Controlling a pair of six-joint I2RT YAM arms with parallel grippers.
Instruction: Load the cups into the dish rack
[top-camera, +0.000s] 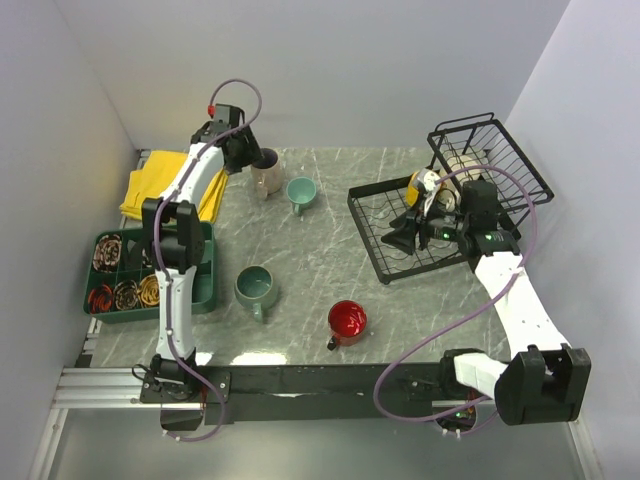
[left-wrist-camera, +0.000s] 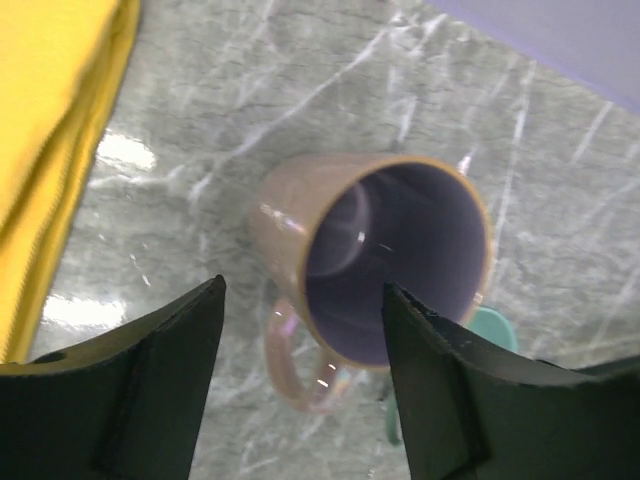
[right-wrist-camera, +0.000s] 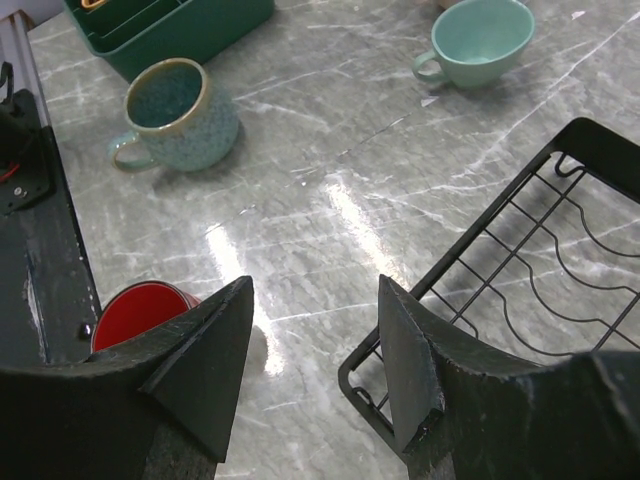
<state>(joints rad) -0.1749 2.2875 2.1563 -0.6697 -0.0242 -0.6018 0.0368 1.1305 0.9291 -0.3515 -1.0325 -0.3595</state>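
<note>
My left gripper (top-camera: 258, 158) is open and hangs just above the pale pink mug (top-camera: 267, 178) at the back left. In the left wrist view its fingertips (left-wrist-camera: 205, 310) straddle the handle side of the pink mug (left-wrist-camera: 290, 225). The small teal cup (top-camera: 301, 192) stands right of it. The grey-green mug (top-camera: 256, 287) and the shiny red mug (top-camera: 347, 320) stand nearer the front. My right gripper (top-camera: 403, 234) is open and empty over the near left part of the black dish rack (top-camera: 372, 240). A yellow mug (top-camera: 424, 184) and a cream-coloured one (top-camera: 461, 165) lie by the rack's basket (top-camera: 510, 160).
A folded yellow cloth (top-camera: 150, 185) lies at the back left. A green compartment tray (top-camera: 203, 290) with coiled bands stands at the left. The right wrist view shows the grey-green mug (right-wrist-camera: 175, 115), the teal cup (right-wrist-camera: 480, 40), the red mug (right-wrist-camera: 140, 308) and the rack's corner (right-wrist-camera: 460, 270).
</note>
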